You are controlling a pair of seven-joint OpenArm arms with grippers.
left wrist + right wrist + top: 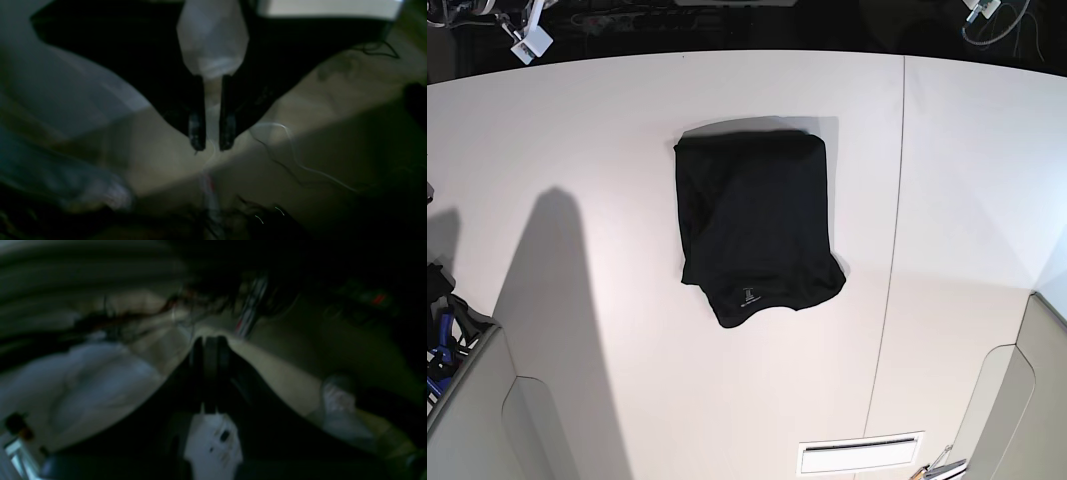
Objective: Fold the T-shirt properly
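The black T-shirt (757, 225) lies folded into a rough upright rectangle in the middle of the white table (577, 150), its tiny pale label (749, 297) at the near end. Only small parts of both arms show at the top edge of the base view. In the left wrist view my left gripper (211, 138) hangs over a dim floor, its two dark fingers a narrow gap apart with nothing between them. In the right wrist view my right gripper (211, 341) is shut and empty, also over the floor. The T-shirt does not show in either blurred wrist view.
A seam (895, 220) runs down the table right of the shirt. A white slotted plate (859, 455) sits at the near edge. Grey panels (487, 420) flank the near corners. Loose cables (300, 166) lie on the floor below the left gripper.
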